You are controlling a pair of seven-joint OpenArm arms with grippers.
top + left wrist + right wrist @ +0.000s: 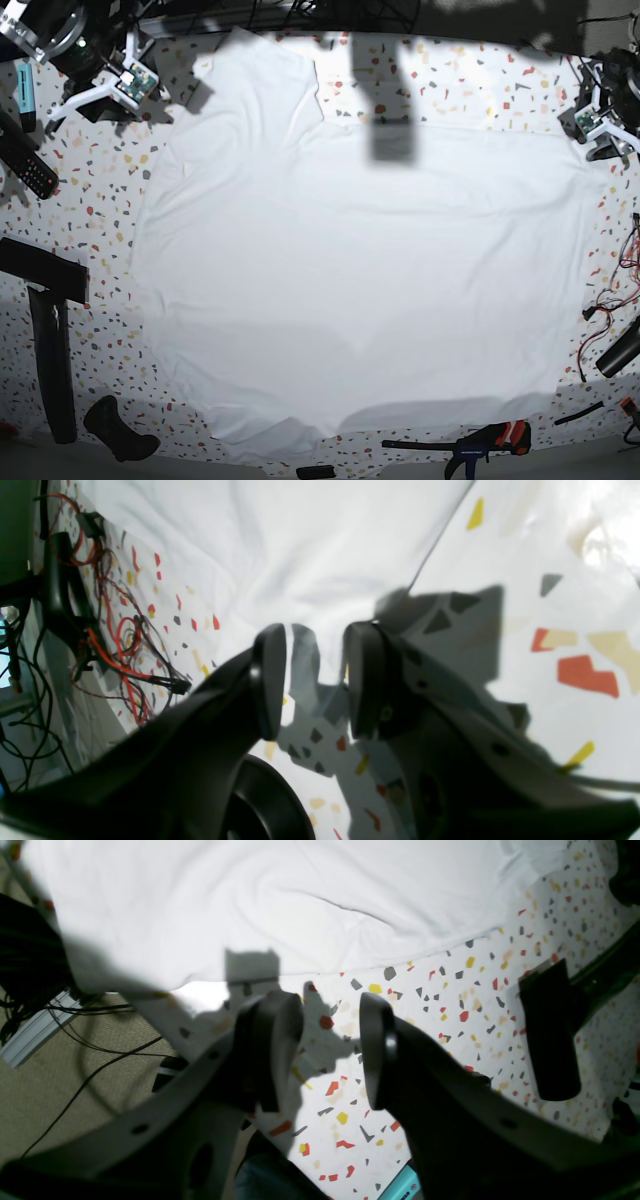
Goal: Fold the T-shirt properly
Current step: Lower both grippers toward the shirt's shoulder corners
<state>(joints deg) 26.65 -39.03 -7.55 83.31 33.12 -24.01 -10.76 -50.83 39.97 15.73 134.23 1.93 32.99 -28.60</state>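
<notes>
My left gripper (312, 680) and right gripper (330, 1050) both have fingers spread, holding nothing. Beyond them the large white wrinkly cloth T-shirt (350, 270) lies flat on the speckled worktop (100, 180). Folding seems not begun; next I must pinch an edge.

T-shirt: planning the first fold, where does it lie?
In the base view the T-shirt lies spread flat across the middle of the speckled table.

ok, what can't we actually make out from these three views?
- T-shirt: base view glare washes out the collar and any fold lines.
- Left wrist view: the left gripper blocks the shirt's near edge.
- Right wrist view: the shirt runs off the top edge.
- Base view: both grippers too small to read.
</notes>
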